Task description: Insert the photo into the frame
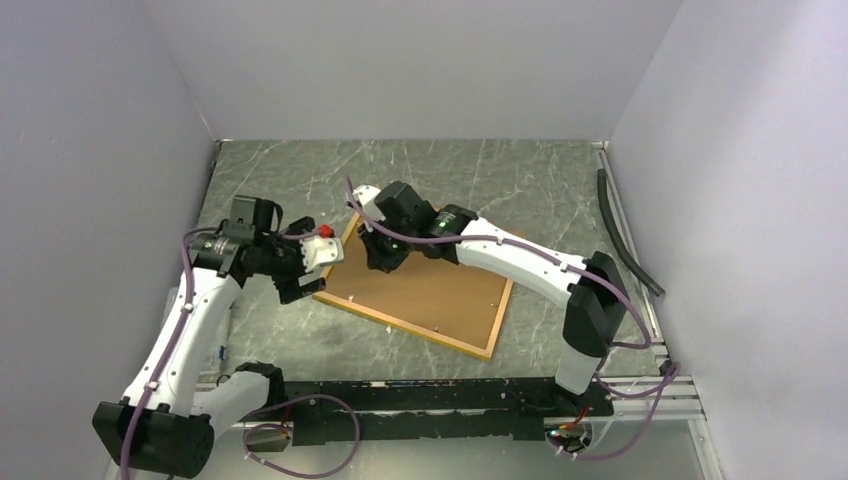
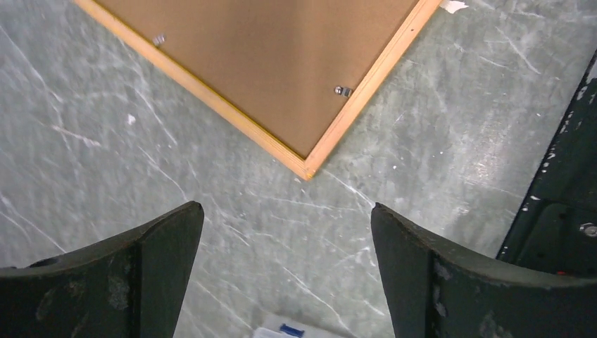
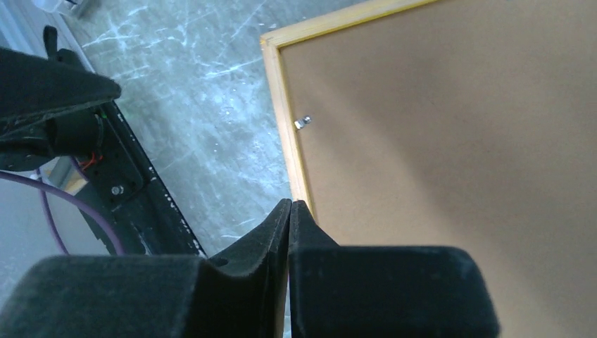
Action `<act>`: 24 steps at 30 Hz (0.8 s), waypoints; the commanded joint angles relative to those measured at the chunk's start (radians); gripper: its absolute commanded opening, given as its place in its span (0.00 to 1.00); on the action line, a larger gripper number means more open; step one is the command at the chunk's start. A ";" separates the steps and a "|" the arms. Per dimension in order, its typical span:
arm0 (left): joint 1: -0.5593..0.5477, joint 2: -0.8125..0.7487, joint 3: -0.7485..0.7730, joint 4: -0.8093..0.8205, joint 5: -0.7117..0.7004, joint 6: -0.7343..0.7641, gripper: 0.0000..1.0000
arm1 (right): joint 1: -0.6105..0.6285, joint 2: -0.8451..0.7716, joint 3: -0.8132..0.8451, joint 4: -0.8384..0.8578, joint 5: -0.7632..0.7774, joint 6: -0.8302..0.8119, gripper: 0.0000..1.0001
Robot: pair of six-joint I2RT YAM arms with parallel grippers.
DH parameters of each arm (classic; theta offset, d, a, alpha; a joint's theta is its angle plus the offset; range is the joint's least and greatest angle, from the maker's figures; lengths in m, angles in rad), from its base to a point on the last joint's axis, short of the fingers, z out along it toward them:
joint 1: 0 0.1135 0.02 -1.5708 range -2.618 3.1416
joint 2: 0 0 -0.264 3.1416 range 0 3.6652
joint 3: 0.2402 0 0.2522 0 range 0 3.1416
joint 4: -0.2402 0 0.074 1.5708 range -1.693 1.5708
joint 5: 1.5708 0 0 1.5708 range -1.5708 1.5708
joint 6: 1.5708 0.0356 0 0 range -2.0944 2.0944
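The frame (image 1: pixel 397 317) lies face down on the marble table, its pale wood rails around the brown backing board (image 1: pixel 430 290). The photo is hidden. My left gripper (image 1: pixel 300 272) is open and empty, just left of the frame's left corner; in the left wrist view (image 2: pixel 287 211) it hovers over bare table, with a frame corner (image 2: pixel 308 169) ahead and small metal clips (image 2: pixel 342 90) on the board. My right gripper (image 1: pixel 380 262) is shut with nothing seen between the fingers. In the right wrist view (image 3: pixel 290 204) its tips are over the frame's rail (image 3: pixel 285 120), beside a clip (image 3: pixel 303 123).
A black hose (image 1: pixel 625 230) lies along the right wall by an aluminium rail (image 1: pixel 632 270). The black arm mount bar (image 1: pixel 430 395) runs along the near edge. Grey walls close in the left, back and right. A small white item with a blue mark (image 2: pixel 296 329) sits under the left forearm.
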 commanded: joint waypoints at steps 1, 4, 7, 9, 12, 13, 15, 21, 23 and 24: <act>-0.069 -0.029 -0.029 0.070 -0.074 0.083 0.95 | -0.021 -0.036 -0.022 -0.032 -0.051 0.013 0.14; -0.069 -0.098 -0.129 0.144 -0.073 0.062 0.95 | -0.019 -0.095 -0.184 0.062 -0.028 -0.005 0.30; -0.069 -0.146 -0.196 0.177 -0.076 0.084 0.95 | -0.013 -0.107 -0.296 0.106 -0.007 -0.022 0.41; -0.069 -0.172 -0.229 0.187 -0.082 0.118 0.95 | -0.011 -0.109 -0.369 0.156 -0.013 -0.014 0.43; -0.069 -0.212 -0.286 0.228 -0.092 0.180 0.95 | 0.008 -0.089 -0.407 0.207 -0.002 -0.005 0.44; -0.070 -0.219 -0.299 0.238 -0.093 0.197 0.95 | 0.018 -0.077 -0.409 0.216 0.007 -0.004 0.44; -0.070 -0.216 -0.311 0.247 -0.091 0.215 0.95 | 0.037 -0.051 -0.412 0.229 0.026 -0.004 0.44; -0.077 -0.204 -0.327 0.258 -0.084 0.252 0.95 | 0.062 0.003 -0.409 0.263 0.083 -0.001 0.46; -0.082 -0.213 -0.339 0.275 -0.086 0.258 0.95 | 0.069 0.021 -0.403 0.261 0.100 -0.005 0.47; -0.084 -0.214 -0.344 0.280 -0.087 0.264 0.95 | 0.074 0.032 -0.399 0.260 0.113 -0.007 0.47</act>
